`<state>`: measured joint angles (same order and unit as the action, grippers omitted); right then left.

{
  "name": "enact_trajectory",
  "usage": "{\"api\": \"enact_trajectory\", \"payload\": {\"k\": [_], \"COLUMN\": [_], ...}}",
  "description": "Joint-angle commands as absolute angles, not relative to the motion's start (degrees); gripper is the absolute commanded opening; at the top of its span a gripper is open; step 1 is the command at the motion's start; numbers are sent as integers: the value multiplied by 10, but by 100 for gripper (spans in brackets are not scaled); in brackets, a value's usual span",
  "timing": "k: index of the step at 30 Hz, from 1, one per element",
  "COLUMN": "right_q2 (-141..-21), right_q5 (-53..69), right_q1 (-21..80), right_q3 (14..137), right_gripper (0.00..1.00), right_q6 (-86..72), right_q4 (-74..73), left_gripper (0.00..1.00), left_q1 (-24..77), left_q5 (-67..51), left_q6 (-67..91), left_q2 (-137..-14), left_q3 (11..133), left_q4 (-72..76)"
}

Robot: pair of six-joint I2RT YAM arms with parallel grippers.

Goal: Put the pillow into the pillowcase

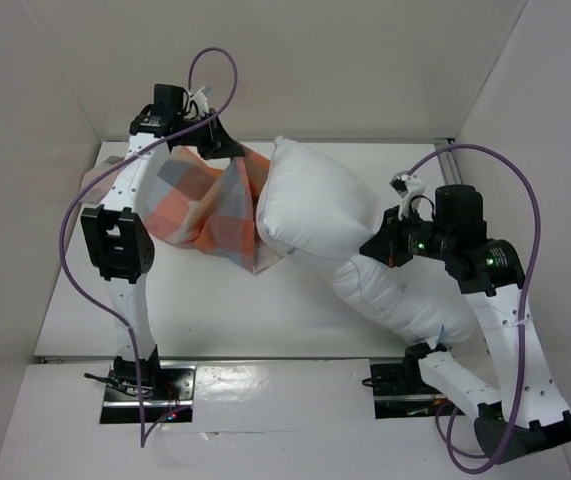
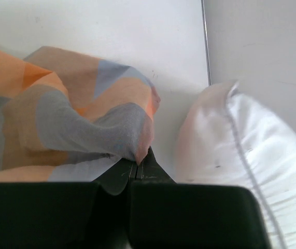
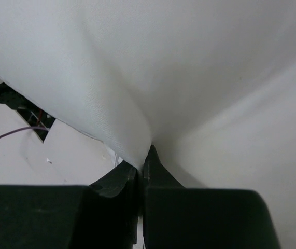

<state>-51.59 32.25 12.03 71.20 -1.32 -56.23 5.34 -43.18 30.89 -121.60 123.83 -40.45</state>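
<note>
The white pillow lies across the table from the middle to the near right, bent in its middle. Its far end rests against the checked orange, blue and grey pillowcase. My left gripper is shut on the pillowcase's upper edge and holds it lifted at the back left. The pillow's seamed end shows to its right. My right gripper is shut on a fold of the pillow at its middle; the cloth is pinched between the jaws.
White walls close in the table at the back, left and right. A metal rail runs at the back right corner. Purple cables loop over both arms. The arm bases sit at the near edge.
</note>
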Motion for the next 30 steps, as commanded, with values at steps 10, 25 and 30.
{"api": "enact_trajectory", "payload": {"k": [10,25,30], "right_q2": [-545,-726,-800], "right_q5": [271,204,-53], "right_q1": [126,312,530], "right_q3": [613,748,787], "right_gripper": [43,99,99], "right_q6": [-83,-91,-104], "right_q4": [-601,-452,-468], "left_gripper": [0,0,0], "left_q1": [50,50,50], "left_q5": [-449,-454,-435], "left_q6": [304,288,275], "left_q2": [-1176,-1115,-1087], "left_q3": [1200,1100,1062], "left_q4": [-379,-384,-389]}}
